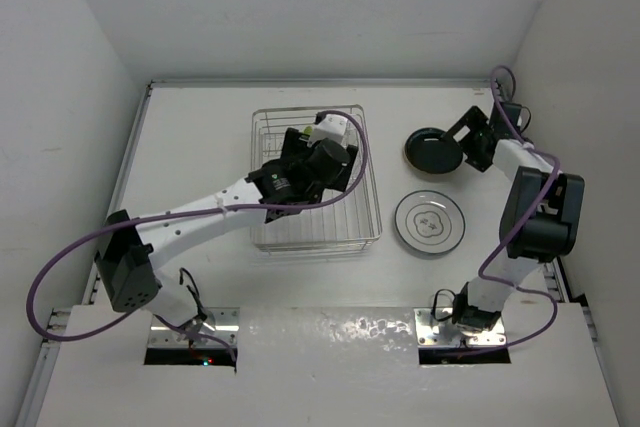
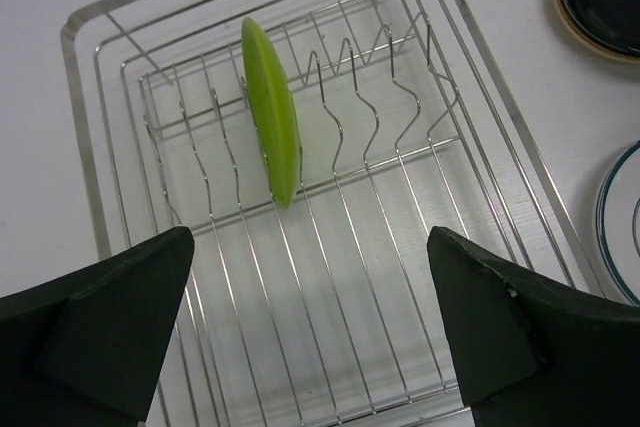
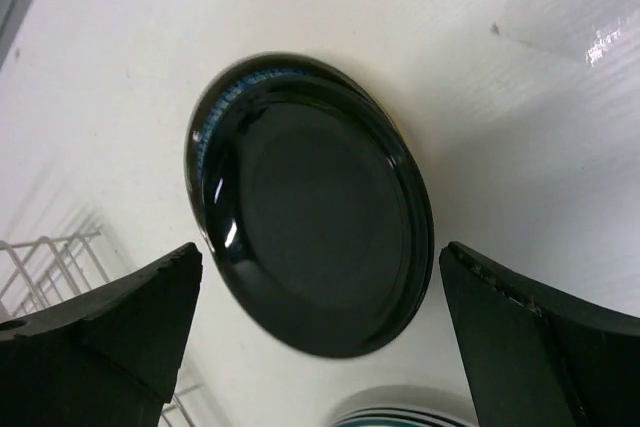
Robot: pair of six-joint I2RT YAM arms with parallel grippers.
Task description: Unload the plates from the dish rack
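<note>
I have the left tool (image 2: 310, 277) over the rectangular silver wire dish rack (image 2: 380, 217), its two black fingers spread wide with nothing between them. One small round lime green plate (image 2: 270, 107) stands on edge among the row of upright tines, close to the far end of the rack and a little left of centre in my left wrist view. It leans slightly, its lower edge resting on the wire floor. It is the only plate I can see in the rack.

From the top view the rack (image 1: 365, 222) sits mid-counter, and the left arm reaches in over it from the near left (the wrist hides most of the green plate from up there).

To the right of the rack, two plates lie flat on the white counter (image 1: 200, 147). The farther one is a glossy round dark blue-black plate with a tan rim (image 1: 433, 150). The nearer one is a round white plate with a dark ring near its rim and small marks at its centre (image 1: 430, 222). They lie near each other but apart.

The right tool (image 3: 320, 257) hangs over the dark plate (image 3: 315, 222) with its fingers wide apart, one to each side of the plate in the right wrist view. It grips nothing, and the fingertips do not touch the counter.
</note>
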